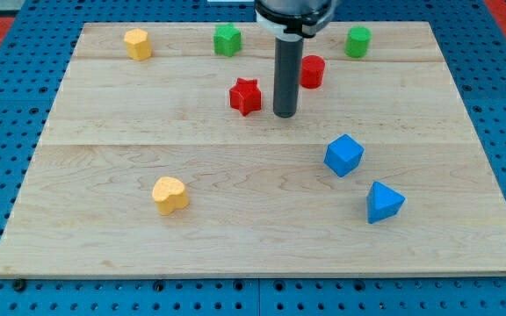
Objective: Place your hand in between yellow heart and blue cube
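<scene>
The yellow heart lies on the wooden board toward the view's lower left. The blue cube sits to the view's right of centre. My tip stands on the board above the line between them, just right of the red star and below-left of the red cylinder. The tip is nearer to the blue cube than to the yellow heart and touches neither.
A blue triangular block lies below-right of the blue cube. A yellow block, a green star-like block and a green cylinder sit along the board's top edge. The wooden board lies on a blue pegboard.
</scene>
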You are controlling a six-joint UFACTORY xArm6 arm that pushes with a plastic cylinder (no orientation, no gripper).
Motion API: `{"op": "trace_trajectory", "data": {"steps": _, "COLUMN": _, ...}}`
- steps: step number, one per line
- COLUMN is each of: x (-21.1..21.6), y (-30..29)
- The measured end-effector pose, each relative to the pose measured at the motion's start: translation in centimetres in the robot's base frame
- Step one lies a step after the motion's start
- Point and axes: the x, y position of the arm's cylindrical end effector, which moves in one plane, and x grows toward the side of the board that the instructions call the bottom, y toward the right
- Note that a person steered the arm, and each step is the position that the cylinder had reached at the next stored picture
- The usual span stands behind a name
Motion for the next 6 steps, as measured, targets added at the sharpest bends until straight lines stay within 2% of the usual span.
{"op": "trace_trajectory", "data": {"steps": 4, "x": 1.1, "y": -0.1}}
{"op": "trace_trajectory", "data": {"steps": 6, "x": 9.2, "y": -1.7}}
